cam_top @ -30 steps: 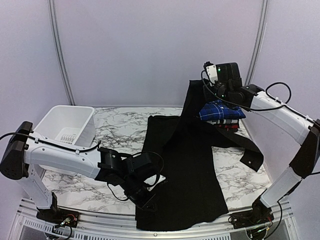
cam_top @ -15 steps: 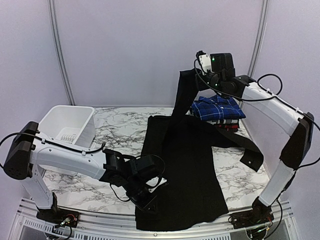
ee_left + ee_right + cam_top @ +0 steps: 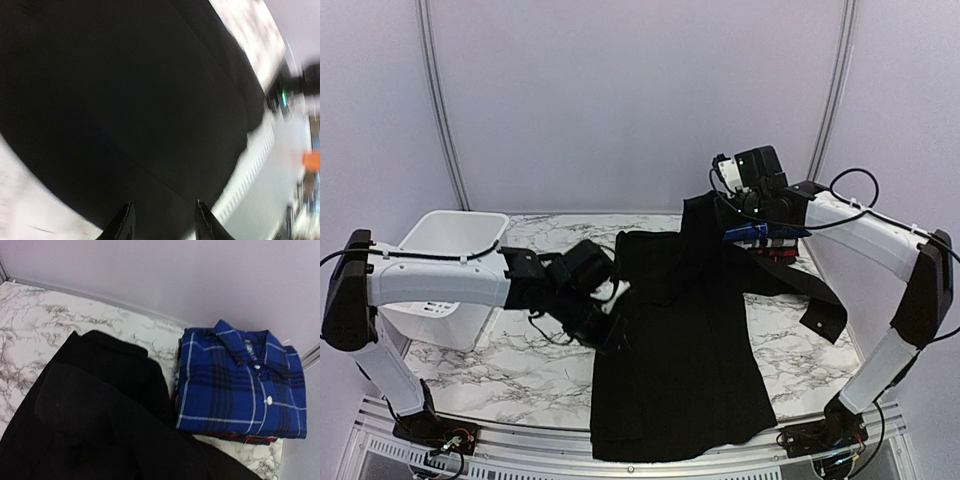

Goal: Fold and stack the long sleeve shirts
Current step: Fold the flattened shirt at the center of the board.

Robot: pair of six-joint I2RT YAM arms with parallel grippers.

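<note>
Left gripper, fingers spread, hovers over the black shirt. Right gripper is at its raised sleeve, grip unclear. White basket sits left of it, contents hidden.

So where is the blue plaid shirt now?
In the right wrist view, the blue plaid shirt lies folded atop a red shirt, right of the black shirt.
</note>
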